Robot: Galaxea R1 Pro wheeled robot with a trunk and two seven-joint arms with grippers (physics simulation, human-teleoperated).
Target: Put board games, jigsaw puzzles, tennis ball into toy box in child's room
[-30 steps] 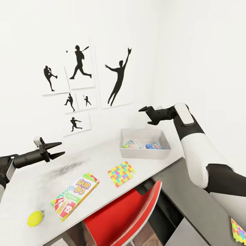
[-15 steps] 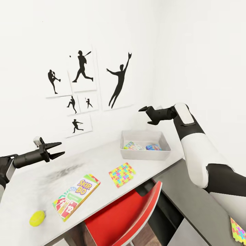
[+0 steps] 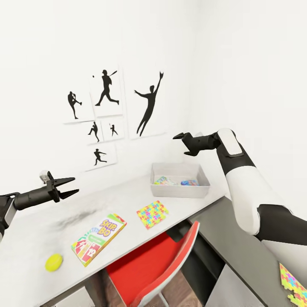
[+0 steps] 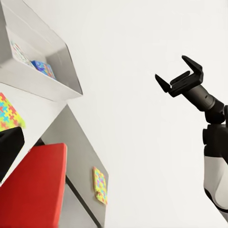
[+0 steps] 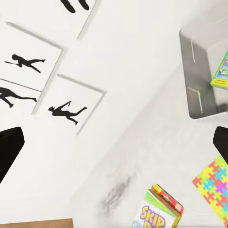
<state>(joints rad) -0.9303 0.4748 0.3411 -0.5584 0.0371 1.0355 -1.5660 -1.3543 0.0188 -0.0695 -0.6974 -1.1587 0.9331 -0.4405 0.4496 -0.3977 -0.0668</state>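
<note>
The pale grey toy box (image 3: pixel 200 190) stands at the table's (image 3: pixel 38 230) far right end with two board games (image 3: pixel 166 181) lying in it. A Skip-Bo board game (image 3: pixel 99 238) lies near the front edge, with the tennis ball (image 3: pixel 54 262) to its left and one jigsaw puzzle (image 3: pixel 152 214) to its right. The other jigsaw puzzle (image 3: pixel 294 285) lies on the lower dark cabinet. My left gripper (image 3: pixel 70 187) hovers open and empty over the table's left part. High beside the box, my right gripper (image 3: pixel 182 144) is open and empty too. The bed is out of view.
A red chair (image 3: pixel 157 264) is tucked under the table's front edge below the puzzle. Baseball silhouette pictures (image 3: pixel 106 87) hang on the white wall behind the table. The dark cabinet (image 3: pixel 238 238) runs along the right, under my right arm.
The whole picture has shifted a little, so the camera has moved. Both arms hold their poses and both grippers stay open. Nothing on the table has moved.
</note>
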